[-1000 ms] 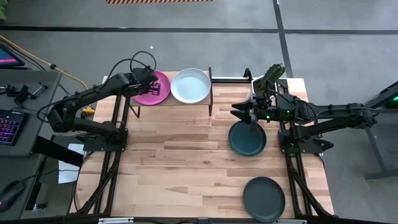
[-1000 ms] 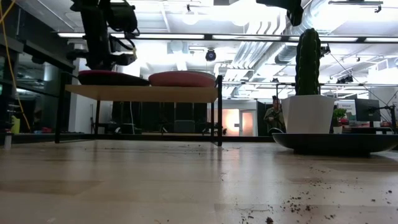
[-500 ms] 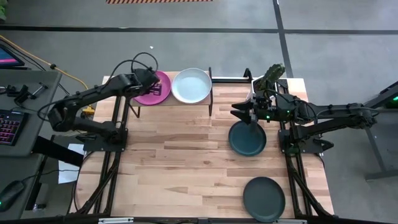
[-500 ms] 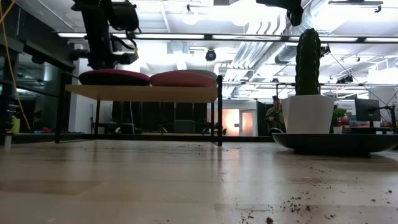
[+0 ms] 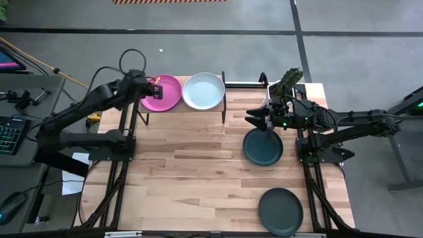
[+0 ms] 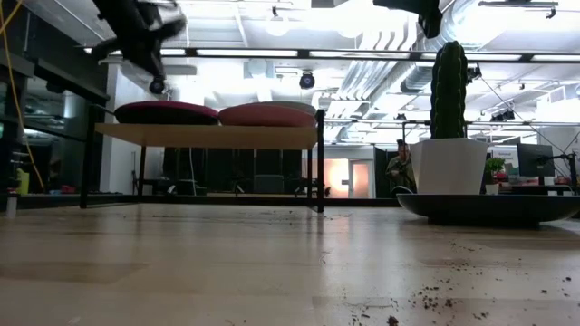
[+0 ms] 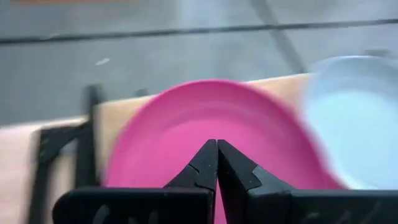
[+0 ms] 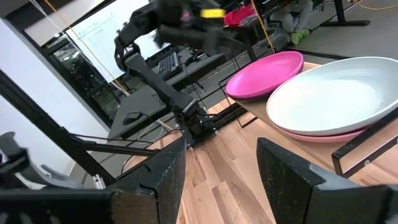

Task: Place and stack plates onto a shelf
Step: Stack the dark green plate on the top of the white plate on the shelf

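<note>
My left hand point(image 5: 153, 86) hangs closed at the magenta plate's point(image 5: 165, 93) left edge on the shelf point(image 6: 207, 135); my right hand point(image 5: 254, 119), open, waits above the dark teal plate point(image 5: 262, 148).

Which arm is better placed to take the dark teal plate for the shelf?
The right. Its open pincer hangs at the dark teal plate. The left pincer, shut and empty, is far off by the magenta plate on the shelf.

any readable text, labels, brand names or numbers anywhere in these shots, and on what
None can be read.
The whiteboard in the room behind, seen in the right wrist view, carries writing, too faint to read.
The plates, the shelf and the white plant pot show no lettering.
</note>
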